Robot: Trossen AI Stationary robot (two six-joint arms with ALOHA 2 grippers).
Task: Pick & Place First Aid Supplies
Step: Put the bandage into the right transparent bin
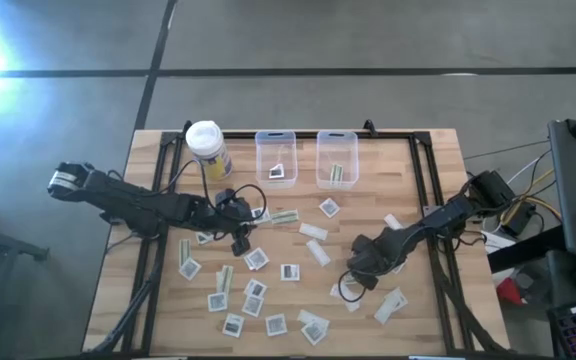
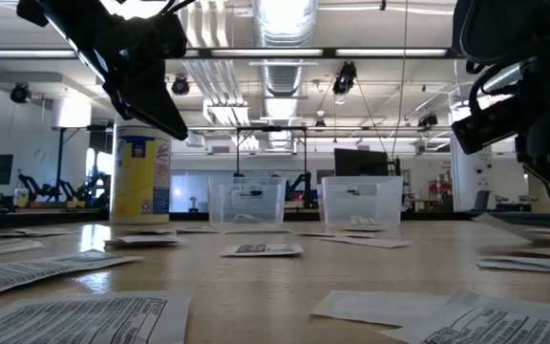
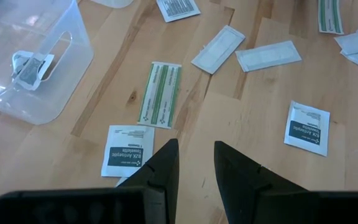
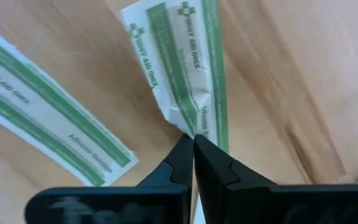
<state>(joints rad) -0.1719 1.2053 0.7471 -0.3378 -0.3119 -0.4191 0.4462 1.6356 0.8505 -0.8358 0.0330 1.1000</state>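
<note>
Strip point(image 4: 185, 74) printed "FIRST AID ONLY" is pinched by right hand point(image 4: 194, 144); left hand point(image 3: 194, 163) hovers part-spread.

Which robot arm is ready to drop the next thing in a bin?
The right one. The right gripper has pinched shut on a green-striped bandage strip, so it only needs to carry it. The left gripper hangs open above the table, holding nothing.

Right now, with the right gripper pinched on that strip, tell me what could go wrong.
1. The right gripper holds only the crumpled end of a green-striped strip; it may slip or tear on lifting.
2. A second strip lies right beside it and could get dragged along.
3. The left gripper hovers open over other packets, near the clear bin.
</note>
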